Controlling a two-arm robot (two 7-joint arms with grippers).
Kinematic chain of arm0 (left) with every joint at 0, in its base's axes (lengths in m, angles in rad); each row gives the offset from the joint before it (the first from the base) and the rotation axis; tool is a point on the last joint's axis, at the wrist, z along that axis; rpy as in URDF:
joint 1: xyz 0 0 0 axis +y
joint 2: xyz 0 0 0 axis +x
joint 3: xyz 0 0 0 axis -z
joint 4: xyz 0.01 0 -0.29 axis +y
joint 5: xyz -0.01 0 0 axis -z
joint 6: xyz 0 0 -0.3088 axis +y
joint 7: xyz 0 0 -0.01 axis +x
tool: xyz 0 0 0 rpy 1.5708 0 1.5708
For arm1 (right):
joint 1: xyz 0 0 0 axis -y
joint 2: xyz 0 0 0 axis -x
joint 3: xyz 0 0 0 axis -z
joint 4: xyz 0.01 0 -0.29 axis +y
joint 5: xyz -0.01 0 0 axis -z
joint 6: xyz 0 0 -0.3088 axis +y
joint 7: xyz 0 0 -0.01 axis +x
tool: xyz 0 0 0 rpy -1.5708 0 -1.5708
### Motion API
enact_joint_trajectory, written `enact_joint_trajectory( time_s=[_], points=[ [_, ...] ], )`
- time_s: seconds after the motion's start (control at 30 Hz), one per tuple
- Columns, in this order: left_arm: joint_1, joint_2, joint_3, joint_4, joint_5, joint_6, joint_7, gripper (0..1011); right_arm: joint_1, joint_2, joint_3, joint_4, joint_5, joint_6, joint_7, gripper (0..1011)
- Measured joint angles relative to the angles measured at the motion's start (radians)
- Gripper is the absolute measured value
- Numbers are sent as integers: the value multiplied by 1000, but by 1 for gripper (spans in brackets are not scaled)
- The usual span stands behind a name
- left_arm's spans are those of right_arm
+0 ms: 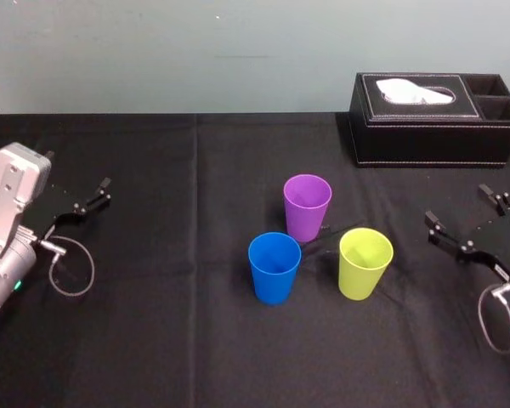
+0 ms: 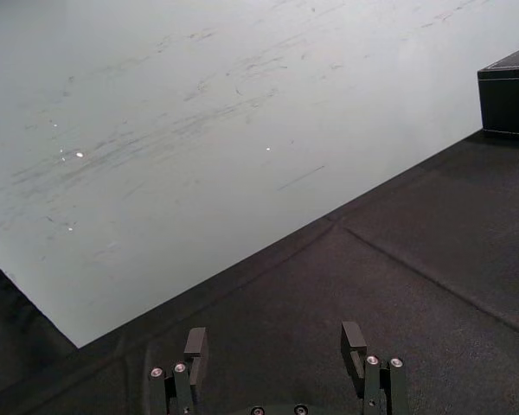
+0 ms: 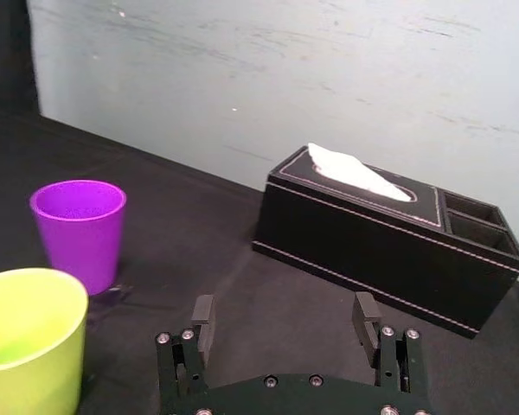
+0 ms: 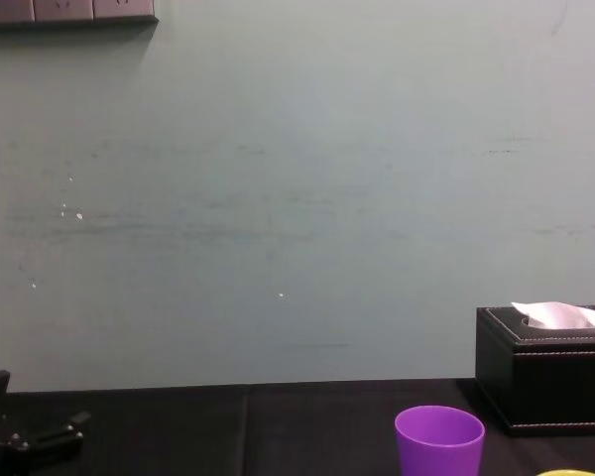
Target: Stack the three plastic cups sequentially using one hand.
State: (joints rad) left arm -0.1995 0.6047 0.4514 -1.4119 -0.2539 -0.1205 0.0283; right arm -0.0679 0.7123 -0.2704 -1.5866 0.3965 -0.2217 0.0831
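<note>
Your three cups stand upright, mouths up, near the middle of the black-covered counter (image 1: pixel 153 331), none inside another. The purple cup (image 1: pixel 307 206) is farthest from the robot. The blue cup (image 1: pixel 274 268) stands just in front of it and slightly to the left, and the yellow-green cup (image 1: pixel 365 263) is in front of it and to the right. They form a tight triangle, with a narrow strip of cloth showing between the blue and yellow-green ones.

Your right gripper (image 1: pixel 457 204) sits low at the right edge of the counter, to the right of the yellow-green cup and apart from it. It is angled forward and inward, its two slim fingers are spread wide, and nothing is between them. In its wrist view, the yellow-green cup is the nearest thing ahead, with the purple cup beyond it. The black tissue box (image 1: pixel 433 123) stands against the wall at the far right of the counter.

Your left gripper (image 1: pixel 76 170) is at the left edge of the counter, well apart from all three cups. Its grey wrist housing is raised a little and a loop of cable lies beside it. Its fingers are also spread and hold nothing, pointing across bare cloth toward the wall.
</note>
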Motion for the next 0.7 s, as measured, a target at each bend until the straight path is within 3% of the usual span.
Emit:
enact_joint_trajectory(
  time_s=[0.7],
  points=[
    [0, 0, 0, 0, 0, 0, 0, 1011, -132, 107, 93, -79, 128, -34, 242, 1000]
  ],
)
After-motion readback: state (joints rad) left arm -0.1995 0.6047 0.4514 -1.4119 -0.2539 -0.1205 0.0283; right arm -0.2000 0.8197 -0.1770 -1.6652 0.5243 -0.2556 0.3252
